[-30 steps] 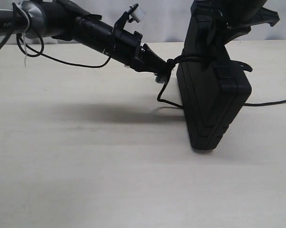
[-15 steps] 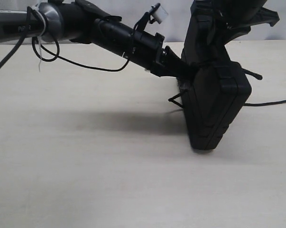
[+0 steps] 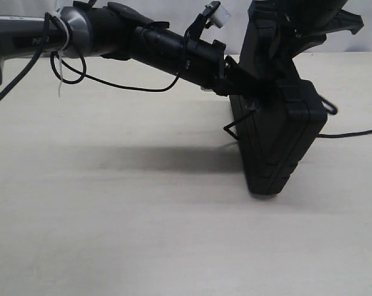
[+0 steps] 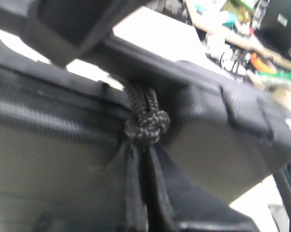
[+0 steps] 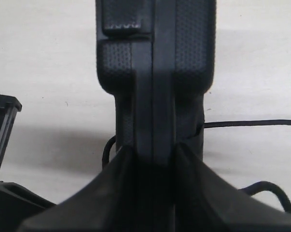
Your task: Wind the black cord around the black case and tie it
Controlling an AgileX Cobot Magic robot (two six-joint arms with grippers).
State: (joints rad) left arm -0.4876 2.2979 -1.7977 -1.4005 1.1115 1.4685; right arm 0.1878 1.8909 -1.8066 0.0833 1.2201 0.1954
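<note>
The black case (image 3: 275, 142) stands on edge, tilted, its lower corner on the table. My right gripper (image 3: 278, 58) comes down from above and is shut on the case's top edge; in the right wrist view its fingers clamp both faces of the case (image 5: 157, 72). My left gripper (image 3: 250, 98) reaches in from the left and presses against the case's upper part, shut on the black cord. The cord's bulky knot (image 4: 147, 126) sits just past the fingertips (image 4: 133, 159), against the case (image 4: 63, 125). A slack bend of cord (image 3: 232, 131) hangs beside the case, and another stretch (image 3: 352, 132) trails right.
The pale wooden table (image 3: 111, 216) stretches to the front and left of the case. The left arm's thin glossy wire (image 3: 118, 83) with a white zip tie droops under the arm. A stretch of cord (image 5: 268, 191) lies on the table to the right of the case.
My left arm has moved right, carrying the knot from beside the case onto its upper part. A small cord loop now sticks out on the case's right side. The case has stayed put.
</note>
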